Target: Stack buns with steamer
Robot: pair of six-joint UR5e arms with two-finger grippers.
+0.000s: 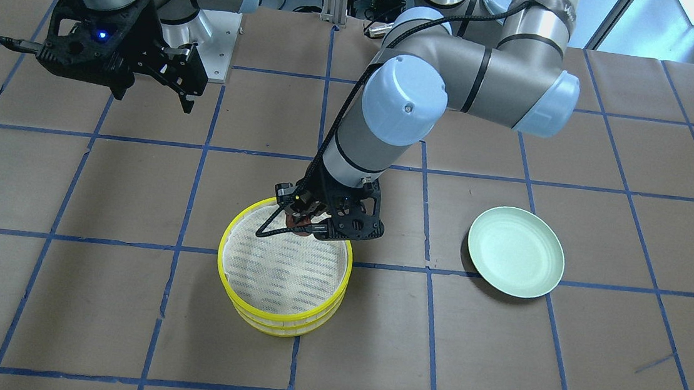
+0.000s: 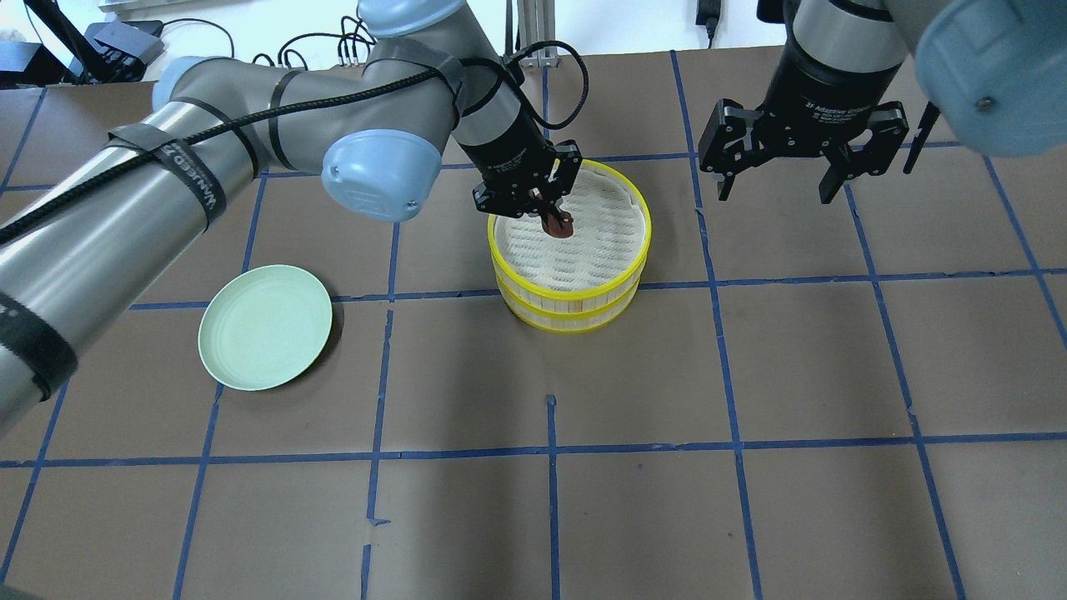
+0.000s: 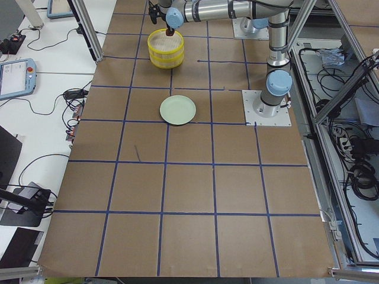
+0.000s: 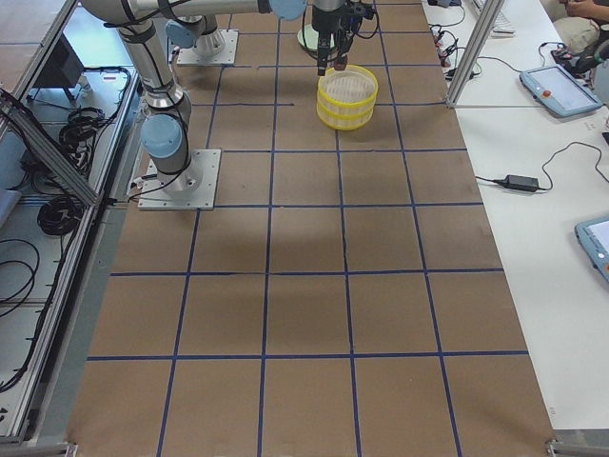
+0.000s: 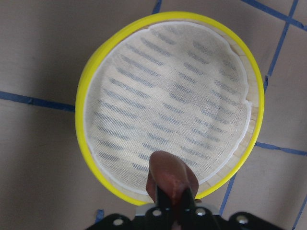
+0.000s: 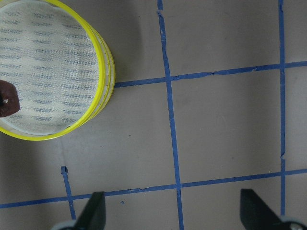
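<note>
Bun [image 5: 170, 175], reddish-brown and blocky, is pinched between the fingers of the left gripper [image 5: 175, 203]. The jaws are closed narrowly on its upper part, and most of the bun sticks out below the fingertips. The wrist camera looks down past the bun onto the steamer [image 5: 82, 120]. The bun hangs over the white mesh liner [image 5: 168, 96], just inside the yellow rim at the edge closest to the gripper. Whether its lower end touches the mesh cannot be told.

From overhead, the left gripper points steeply down at the steamer's rim. The bun shows as a small dark-red lump below the jaws, inside the ring and off-centre. The steamer is two yellow-banded tiers, one set on the other, standing on the brown table [image 2: 750, 375]. Its top tier has no lid.

A pale green plate [image 2: 265, 327] lies flat on the table, well apart from the steamer on the left arm's side.

Farther off, on the steamer's other side, the right gripper [image 2: 775, 190] hangs above the table. Its fingers [image 6: 93, 213] are spread wide with nothing between them. Its wrist camera sees the steamer and the held bun at the edge of its view.
</note>
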